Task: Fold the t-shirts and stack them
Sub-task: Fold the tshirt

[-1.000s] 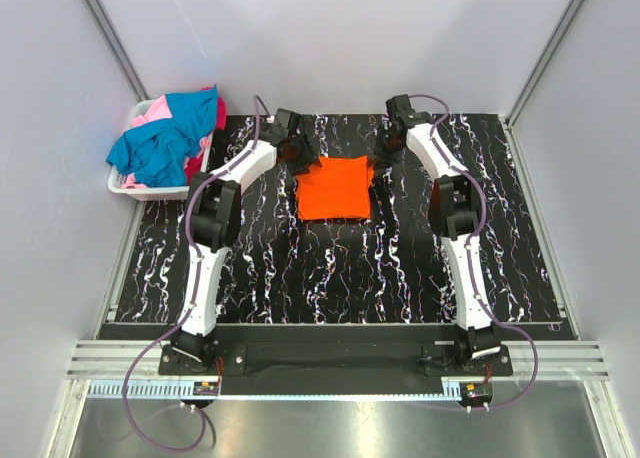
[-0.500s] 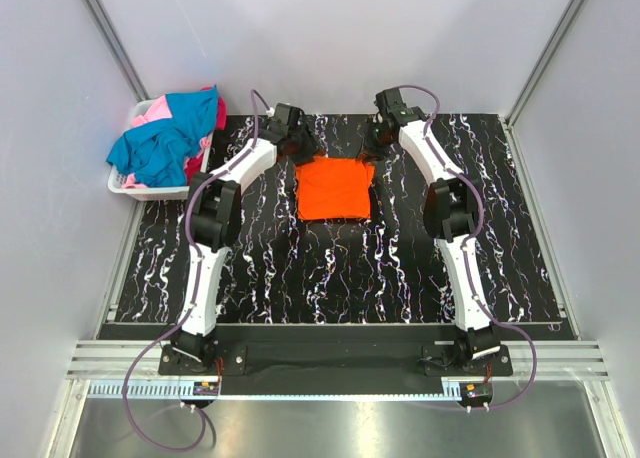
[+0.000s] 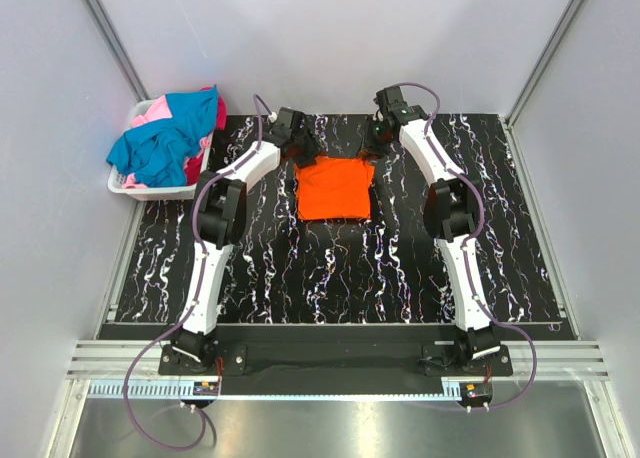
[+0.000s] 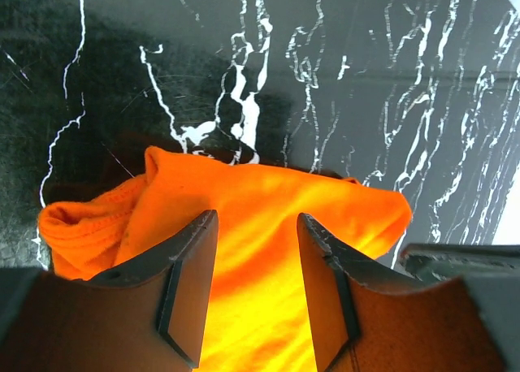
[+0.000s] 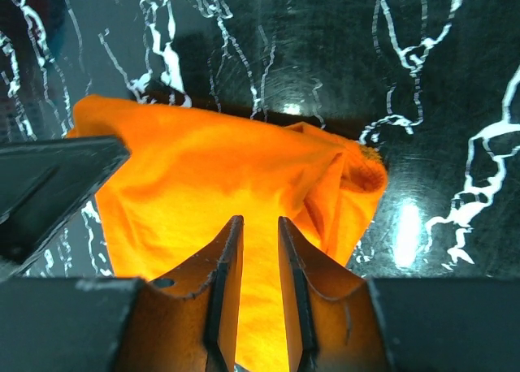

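Left end effector [image 4: 256, 218] hangs over the orange shirt [image 3: 335, 188] at its upper left corner as the overhead view shows it. Its jaws stand about half apart; we see cloth lying below the gap, none of it pinched. Right end effector [image 5: 260, 220] hangs over the shirt's upper right corner, jaws parted only narrowly, again with nothing caught between them. We find the shirt folded into a rough square, flat on the table [image 3: 300, 268], in the upper middle of the overhead view. At upper left a basket [image 3: 150, 191] holds the other shirts [image 3: 165, 138], teal, pink and red, in a heap.
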You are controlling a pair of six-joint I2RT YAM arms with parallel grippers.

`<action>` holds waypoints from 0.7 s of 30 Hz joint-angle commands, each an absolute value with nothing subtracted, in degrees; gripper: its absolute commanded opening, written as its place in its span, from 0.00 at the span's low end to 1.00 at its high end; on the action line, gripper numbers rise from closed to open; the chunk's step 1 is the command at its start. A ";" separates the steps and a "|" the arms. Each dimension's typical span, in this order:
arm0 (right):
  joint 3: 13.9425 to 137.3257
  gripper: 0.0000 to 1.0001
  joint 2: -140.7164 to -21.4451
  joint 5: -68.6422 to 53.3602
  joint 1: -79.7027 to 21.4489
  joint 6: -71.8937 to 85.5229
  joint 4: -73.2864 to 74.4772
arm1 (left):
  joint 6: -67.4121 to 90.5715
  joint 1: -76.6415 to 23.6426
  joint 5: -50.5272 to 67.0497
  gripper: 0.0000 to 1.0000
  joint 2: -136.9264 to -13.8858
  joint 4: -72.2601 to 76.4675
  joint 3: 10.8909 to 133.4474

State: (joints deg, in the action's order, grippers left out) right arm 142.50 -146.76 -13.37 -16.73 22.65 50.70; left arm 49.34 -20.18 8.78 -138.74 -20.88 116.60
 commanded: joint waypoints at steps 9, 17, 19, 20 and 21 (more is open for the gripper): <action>145.02 0.30 -149.76 -24.18 -16.79 22.15 47.46 | 50.53 -19.95 8.00 0.49 -139.74 -18.02 119.00; 140.80 0.29 -149.68 -21.10 -15.47 24.16 47.90 | 50.80 -19.69 4.93 0.49 -139.31 -17.84 118.13; 140.54 0.30 -149.59 -19.26 -15.12 24.78 48.77 | 51.06 -19.69 4.14 0.49 -139.13 -17.67 117.60; 140.71 0.30 -149.59 -18.12 -14.94 25.48 49.56 | 51.15 -19.60 3.00 0.49 -138.70 -17.75 117.34; 140.80 0.30 -149.59 -16.71 -14.77 25.75 50.96 | 51.15 -19.60 2.47 0.49 -138.52 -17.75 117.16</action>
